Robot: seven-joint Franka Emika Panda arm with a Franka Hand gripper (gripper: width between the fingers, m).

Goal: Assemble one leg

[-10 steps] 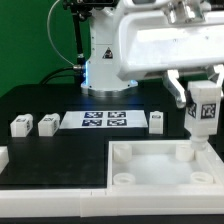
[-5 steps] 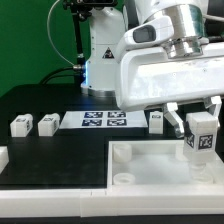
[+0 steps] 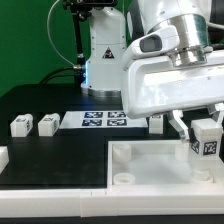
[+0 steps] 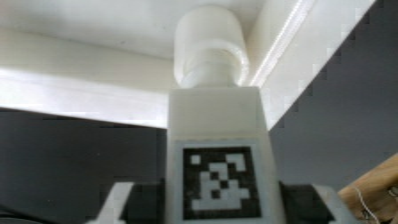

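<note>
My gripper (image 3: pixel 206 128) is shut on a leg (image 3: pixel 207 142), a small white block with a black-and-white tag, and holds it upright over the near right corner of the large white tray-like piece (image 3: pixel 150 165). In the wrist view the held leg (image 4: pixel 221 150) fills the middle, its round peg pointing at the tray's corner (image 4: pixel 294 50), and the dark fingers (image 4: pixel 306 200) press both its sides. Two more legs (image 3: pixel 19 126) (image 3: pixel 47 123) stand on the black table at the exterior view's left. A third (image 3: pixel 156 122) shows partly behind the gripper.
The marker board (image 3: pixel 103 120) lies on the table behind the tray. A white block (image 3: pixel 3 157) sits at the left edge. The robot base (image 3: pixel 100 55) stands at the back. The tray has round corner sockets (image 3: pixel 123 178).
The gripper with the leg has moved lower, toward the tray's near right corner. The arm's body now covers more of the view.
</note>
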